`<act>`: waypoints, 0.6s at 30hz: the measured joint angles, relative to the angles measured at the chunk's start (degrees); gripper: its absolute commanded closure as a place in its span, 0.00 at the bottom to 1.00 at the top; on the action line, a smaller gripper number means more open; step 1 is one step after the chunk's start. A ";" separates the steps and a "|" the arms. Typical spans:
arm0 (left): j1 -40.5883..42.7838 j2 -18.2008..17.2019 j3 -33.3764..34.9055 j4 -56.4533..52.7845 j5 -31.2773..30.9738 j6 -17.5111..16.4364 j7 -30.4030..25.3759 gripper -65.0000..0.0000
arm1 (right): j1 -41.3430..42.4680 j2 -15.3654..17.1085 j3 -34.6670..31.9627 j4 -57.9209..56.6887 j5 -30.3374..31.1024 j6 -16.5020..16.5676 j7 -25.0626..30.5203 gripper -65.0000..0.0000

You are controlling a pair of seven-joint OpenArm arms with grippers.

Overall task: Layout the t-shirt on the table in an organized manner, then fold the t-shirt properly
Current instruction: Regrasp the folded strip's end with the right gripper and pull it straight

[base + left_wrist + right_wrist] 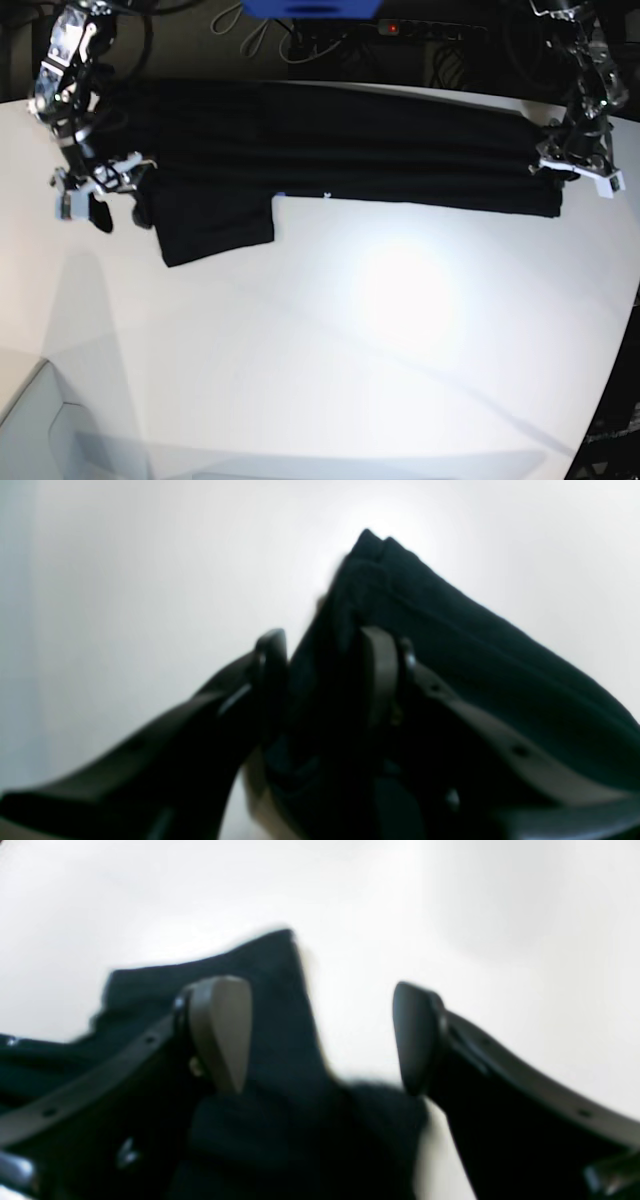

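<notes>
Black t-shirt (340,150) blurs between the parted right claw (320,1035); left claw (325,675) straddles cloth, grip unclear.

Base view overlooks the table (330,340); wrist cameras sit close above the t-shirt (340,150).

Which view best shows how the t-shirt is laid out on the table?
The base view: the t-shirt lies as a long black band along the far side of the table, one flap hanging toward the camera. The left wrist view shows only a blurred fabric corner; the right wrist view shows a dark edge beneath the right gripper.
</notes>
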 measured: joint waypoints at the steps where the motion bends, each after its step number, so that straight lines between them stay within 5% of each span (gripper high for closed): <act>1: 0.00 0.00 -0.02 0.04 0.04 0.00 -0.09 0.65 | 2.16 0.44 -0.74 -1.25 -0.11 0.35 -1.79 0.32; 9: -0.04 0.04 -0.02 0.09 0.02 0.09 0.09 0.65 | 15.23 -0.81 -2.69 -16.09 -14.58 -0.07 -3.98 0.32; 18: -0.17 0.02 -0.02 0.09 0.04 0.11 0.15 0.65 | 16.33 -0.74 -2.80 -21.84 -15.13 -0.22 1.68 0.32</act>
